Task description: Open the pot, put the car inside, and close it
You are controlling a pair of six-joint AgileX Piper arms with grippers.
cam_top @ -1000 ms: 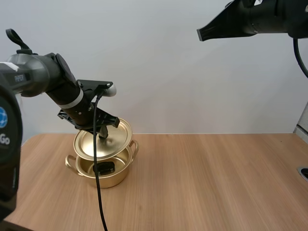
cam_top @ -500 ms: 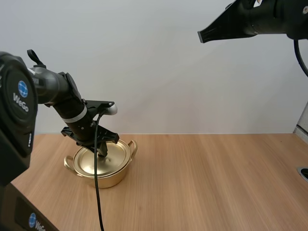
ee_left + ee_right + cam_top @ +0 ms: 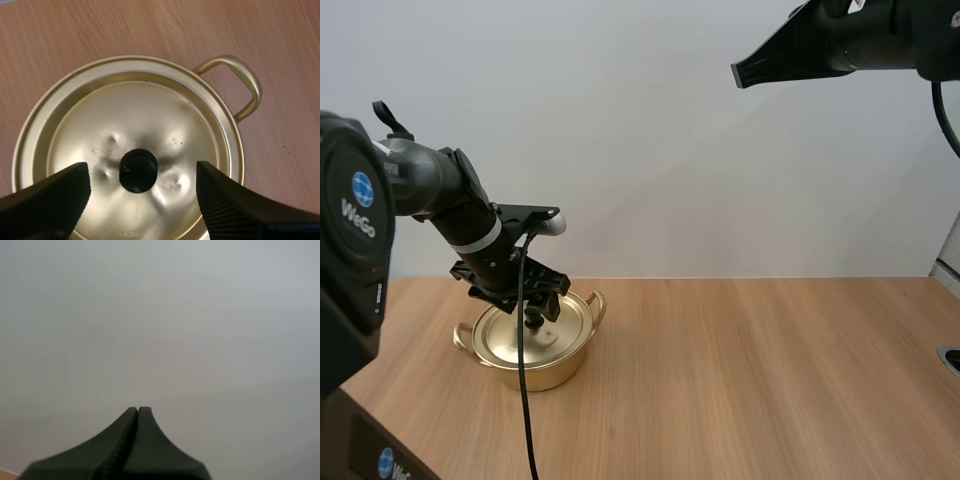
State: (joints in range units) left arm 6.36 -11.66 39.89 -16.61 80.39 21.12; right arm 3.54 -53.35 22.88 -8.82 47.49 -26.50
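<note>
Left arm slants down from the worktop's (image 3: 770, 380) left edge, wrist tipped steeply onto the pot (image 3: 545, 372). Left pincer (image 3: 533, 303) is wide open and grips nothing; its two fingers (image 3: 55, 200) stand apart on either side of the black knob (image 3: 138, 170), clear of it.

The gold pot sits near the worktop's far-left corner. The lid (image 3: 150, 115) lies flat on the rim, closing it. One side handle (image 3: 240, 85) points toward the right.

Right arm is held high and level, well above the worktop. Right pincer (image 3: 738, 72) is closed on nothing, fingers pressed together.
</note>
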